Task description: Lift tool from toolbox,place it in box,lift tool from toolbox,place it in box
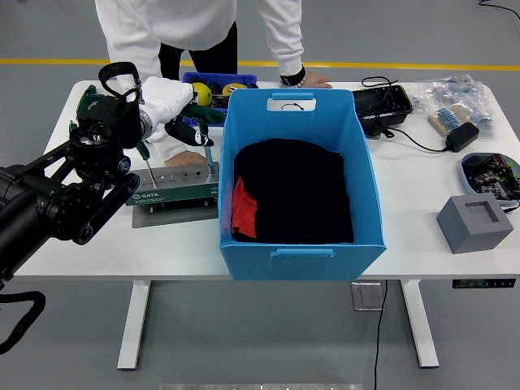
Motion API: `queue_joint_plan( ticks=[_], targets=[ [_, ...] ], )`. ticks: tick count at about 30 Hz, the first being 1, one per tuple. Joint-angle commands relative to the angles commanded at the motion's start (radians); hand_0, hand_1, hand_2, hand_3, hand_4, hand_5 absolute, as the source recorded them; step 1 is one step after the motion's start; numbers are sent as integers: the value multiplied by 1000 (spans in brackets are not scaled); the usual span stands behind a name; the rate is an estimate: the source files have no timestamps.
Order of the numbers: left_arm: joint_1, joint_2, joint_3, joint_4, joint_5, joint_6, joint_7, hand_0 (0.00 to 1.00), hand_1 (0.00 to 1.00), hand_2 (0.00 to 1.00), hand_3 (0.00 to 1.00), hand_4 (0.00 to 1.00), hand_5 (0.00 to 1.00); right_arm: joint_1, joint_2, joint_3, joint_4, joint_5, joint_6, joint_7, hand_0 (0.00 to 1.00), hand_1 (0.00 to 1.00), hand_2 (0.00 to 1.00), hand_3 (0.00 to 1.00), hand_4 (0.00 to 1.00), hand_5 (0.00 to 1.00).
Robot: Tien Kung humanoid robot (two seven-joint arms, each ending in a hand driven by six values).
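The left hand (175,106), white with dark fingers (188,132), hovers over the green tool holder (175,188) at the left of the white tabletop (414,211); its fingers curl downward near a screwdriver (209,156) standing upright in the holder, but I cannot tell whether they grip it. The holder sits on a grey plate just beside the big blue box (301,183), which holds dark cloth (296,191) with a red piece (243,207) at its left side. Behind the holder lies a small blue bin (213,84) with yellow items. A person in white (195,24) stands at the far edge, one hand (307,80) flat on the tabletop. Rightward lie a black tray (382,102), a cabled power adapter (459,135), plastic bags (455,96) and a grey block (474,223). The floor is grey, crossed by a yellow line (406,66).
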Motion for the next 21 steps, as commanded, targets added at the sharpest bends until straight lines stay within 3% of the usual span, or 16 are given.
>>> queue_joint_plan(
  ticks=[3,4,9,10,21],
  targets=[
    [0,-2,4,-2,-1,13,0,415,338,325,472,998,619,0,0,0,0,-1,-1,1,797,806,834,736,935,795],
    [0,-3,6,-1,-2,18,0,359,280,272,397,998,629,0,0,1,0,-2,-1,1,797,804,831,732,936,793],
    [-3,-5,15,3,-8,39,-4,359,280,272,397,998,629,1,-1,-1,0,-1,-1,1,797,804,831,732,936,793],
    [-4,-5,18,5,-10,40,-5,311,217,232,324,998,637,1,-1,-1,0,-1,-2,1,797,805,831,733,936,791],
    [-5,-6,30,14,-34,54,-9,277,175,189,276,998,643,1,-1,1,0,-3,-2,0,797,805,830,730,936,791]
  ],
)
